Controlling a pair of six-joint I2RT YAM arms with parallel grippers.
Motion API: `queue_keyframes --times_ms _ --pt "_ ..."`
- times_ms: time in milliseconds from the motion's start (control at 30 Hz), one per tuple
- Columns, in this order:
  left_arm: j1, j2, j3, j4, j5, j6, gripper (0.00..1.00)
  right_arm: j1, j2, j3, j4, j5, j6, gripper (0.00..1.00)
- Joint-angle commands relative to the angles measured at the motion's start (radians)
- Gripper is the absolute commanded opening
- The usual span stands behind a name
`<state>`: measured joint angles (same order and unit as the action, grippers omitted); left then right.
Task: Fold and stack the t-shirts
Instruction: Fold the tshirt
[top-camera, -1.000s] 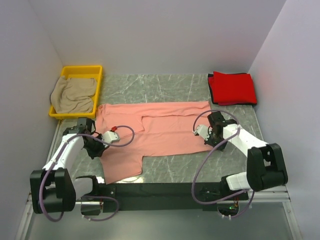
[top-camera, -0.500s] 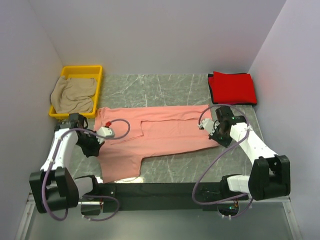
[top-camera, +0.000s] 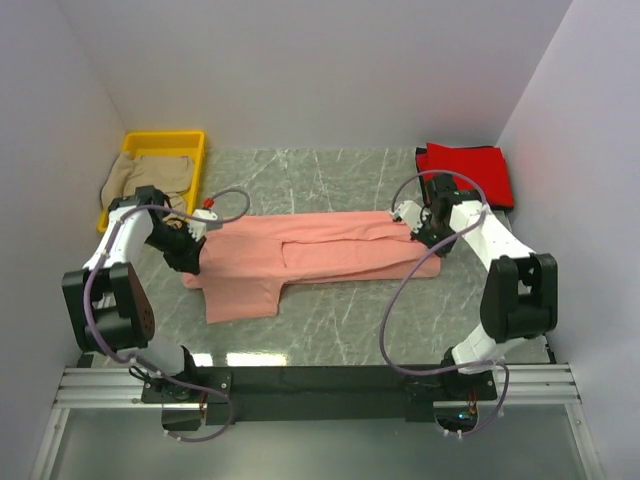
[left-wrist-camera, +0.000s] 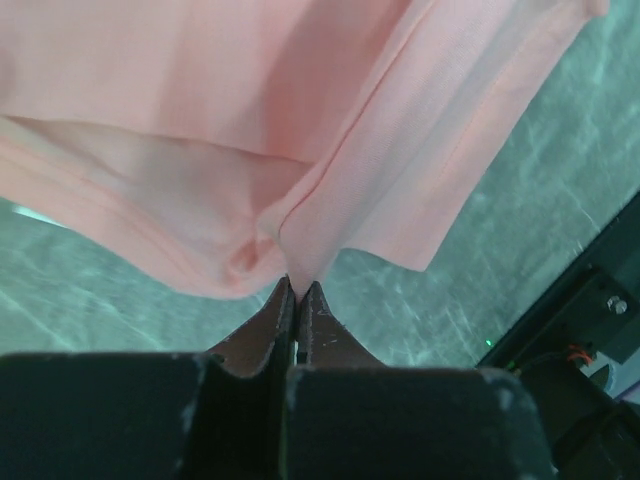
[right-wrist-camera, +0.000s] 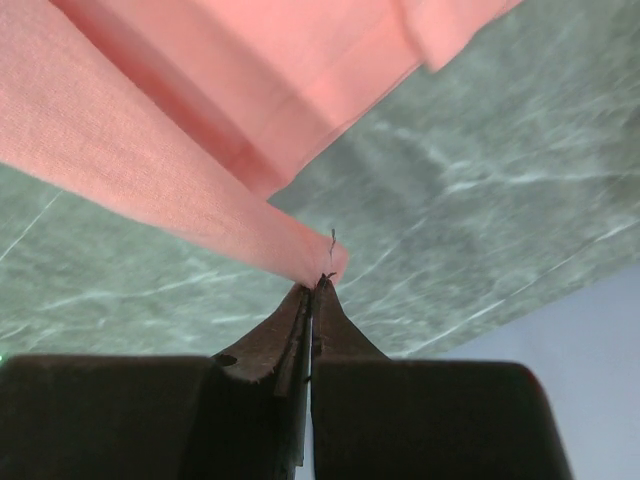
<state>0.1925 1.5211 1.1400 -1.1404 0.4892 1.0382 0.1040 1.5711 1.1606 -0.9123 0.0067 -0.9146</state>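
**Salmon-pink shirt** (top-camera: 330, 255): lies across the middle of the table (top-camera: 340, 330), drawn out from left to right in a long band and doubled over along its length. One flap juts toward the near side at the left end.

**Left end:** the left gripper (left-wrist-camera: 298, 292) has its jaws clenched tight on a bunched fold of the pink cloth. In the wrist view the fabric at this point hangs lifted off the marbled surface.

**Right end:** the right gripper (right-wrist-camera: 318, 285) has its jaws clenched tight on a pointed corner of the same shirt, likewise raised above the surface.

**Red shirt** (top-camera: 468, 175): folded into a flat square at the far right corner of the table, just beyond the right gripper.

**Beige shirt** (top-camera: 150, 180): crumpled inside the yellow bin (top-camera: 165, 137) at the far left corner, near the left arm's wrist.
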Motion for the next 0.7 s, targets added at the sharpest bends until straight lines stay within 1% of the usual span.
queue_keyframes --times_ms 0,167,400,467,500,533,567,600,633,667 --pt "0.005 0.065 0.098 0.033 0.034 -0.062 0.01 -0.009 0.075 0.088 0.003 0.010 -0.013 0.00" --pt "0.004 0.171 0.174 0.074 0.035 -0.119 0.01 -0.009 0.220 0.208 0.004 0.015 -0.004 0.00" --pt "0.005 0.290 0.230 0.136 0.026 -0.188 0.01 -0.009 0.351 0.309 0.013 0.036 0.010 0.00" --pt "0.004 0.310 0.239 0.168 0.022 -0.219 0.02 -0.009 0.380 0.335 0.016 0.045 0.017 0.00" --pt "0.002 0.327 0.242 0.175 0.022 -0.236 0.04 -0.009 0.392 0.344 0.013 0.052 0.032 0.03" --pt "0.002 0.333 0.253 0.179 0.028 -0.242 0.09 -0.007 0.401 0.368 0.007 0.055 0.040 0.07" --pt "0.004 0.338 0.257 0.186 0.029 -0.251 0.22 -0.007 0.414 0.381 0.003 0.058 0.057 0.20" --pt "0.005 0.335 0.262 0.188 0.032 -0.265 0.40 -0.007 0.415 0.396 -0.003 0.061 0.066 0.24" --pt "0.005 0.329 0.271 0.186 0.043 -0.262 0.46 -0.006 0.414 0.402 -0.007 0.065 0.072 0.27" --pt "0.007 0.320 0.276 0.183 0.048 -0.256 0.53 -0.009 0.400 0.406 -0.007 0.070 0.079 0.34"
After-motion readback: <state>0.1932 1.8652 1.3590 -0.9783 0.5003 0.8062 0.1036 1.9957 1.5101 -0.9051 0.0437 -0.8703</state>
